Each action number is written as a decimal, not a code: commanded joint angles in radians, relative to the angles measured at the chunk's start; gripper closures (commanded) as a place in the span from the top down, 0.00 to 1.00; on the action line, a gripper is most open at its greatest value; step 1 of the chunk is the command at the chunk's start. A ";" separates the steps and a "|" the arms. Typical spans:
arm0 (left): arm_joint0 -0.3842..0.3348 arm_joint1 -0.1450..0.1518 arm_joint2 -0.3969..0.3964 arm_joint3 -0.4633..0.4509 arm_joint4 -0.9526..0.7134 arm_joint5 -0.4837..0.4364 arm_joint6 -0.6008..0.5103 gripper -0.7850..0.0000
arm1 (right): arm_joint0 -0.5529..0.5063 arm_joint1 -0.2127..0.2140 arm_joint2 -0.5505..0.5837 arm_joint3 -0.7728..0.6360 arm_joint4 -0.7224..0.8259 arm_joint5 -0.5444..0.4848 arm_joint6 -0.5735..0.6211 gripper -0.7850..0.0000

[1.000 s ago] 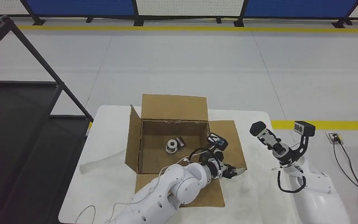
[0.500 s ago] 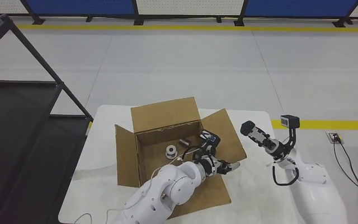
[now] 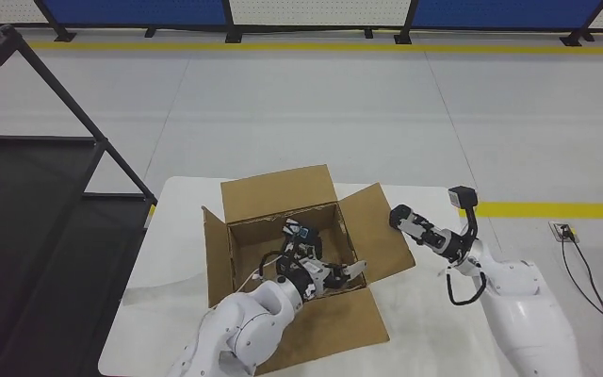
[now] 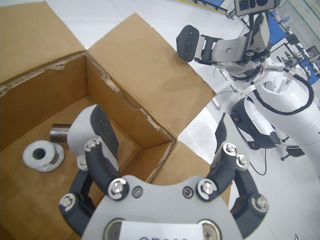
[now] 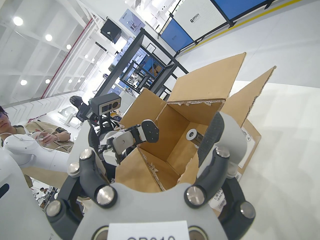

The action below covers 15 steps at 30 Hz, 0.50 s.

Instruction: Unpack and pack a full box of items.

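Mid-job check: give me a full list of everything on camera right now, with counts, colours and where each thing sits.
cardboard box: one, brown, flaps open, on the table
flanged spool: one, silver-white, on the box floor
metal cylinder: one, dark grey, on the box floor next to the spool; contact unclear
table: one, white, under the box
rack: one, black frame, on the floor beside the table
left end effector: one, grey with black pads, open and empty, over a corner of the box
right end effector: one, grey with black pads, open and empty, beside the box's outer flap
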<state>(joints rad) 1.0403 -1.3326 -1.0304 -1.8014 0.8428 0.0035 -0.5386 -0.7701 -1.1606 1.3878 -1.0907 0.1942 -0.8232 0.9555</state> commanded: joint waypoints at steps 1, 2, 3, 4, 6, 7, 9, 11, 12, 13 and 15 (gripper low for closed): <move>0.068 0.013 -0.059 -0.055 0.010 -0.009 -0.004 1.00 | 0.005 0.002 -0.010 -0.011 -0.032 0.019 -0.005 1.00; 0.084 0.017 -0.074 -0.069 0.013 -0.013 -0.006 1.00 | 0.007 0.002 -0.014 -0.014 -0.043 0.026 -0.005 1.00; 0.116 0.023 -0.103 -0.096 0.021 -0.021 -0.005 1.00 | 0.011 0.003 -0.021 -0.020 -0.066 0.042 -0.009 1.00; 0.139 0.027 -0.123 -0.112 0.031 -0.025 -0.004 1.00 | 0.014 0.004 -0.026 -0.024 -0.086 0.055 -0.011 1.00; 0.183 0.035 -0.157 -0.142 0.046 -0.032 0.000 1.00 | 0.021 0.006 -0.034 -0.029 -0.126 0.085 -0.024 1.00; 0.205 0.038 -0.173 -0.154 0.052 -0.034 0.003 1.00 | 0.024 0.007 -0.037 -0.031 -0.143 0.098 -0.032 1.00; 0.245 0.044 -0.202 -0.171 0.063 -0.039 0.010 1.00 | 0.032 0.009 -0.040 -0.026 -0.184 0.130 -0.047 1.00; 0.284 0.049 -0.227 -0.183 0.078 -0.045 0.018 1.00 | 0.035 0.010 -0.051 -0.024 -0.206 0.153 -0.052 1.00; 0.302 0.052 -0.238 -0.189 0.082 -0.047 0.023 1.00 | 0.038 0.010 -0.057 -0.021 -0.213 0.162 -0.050 1.00; 0.319 0.054 -0.248 -0.193 0.081 -0.051 0.028 1.00 | 0.041 0.010 -0.062 -0.016 -0.222 0.172 -0.051 1.00; 0.348 0.057 -0.271 -0.203 0.078 -0.056 0.039 1.00 | 0.048 0.010 -0.077 -0.009 -0.237 0.187 -0.049 1.00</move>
<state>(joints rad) 1.3720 -1.2772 -1.2891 -1.9999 0.9230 -0.0511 -0.5060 -0.7251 -1.1503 1.3177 -1.1030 -0.0371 -0.6419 0.9044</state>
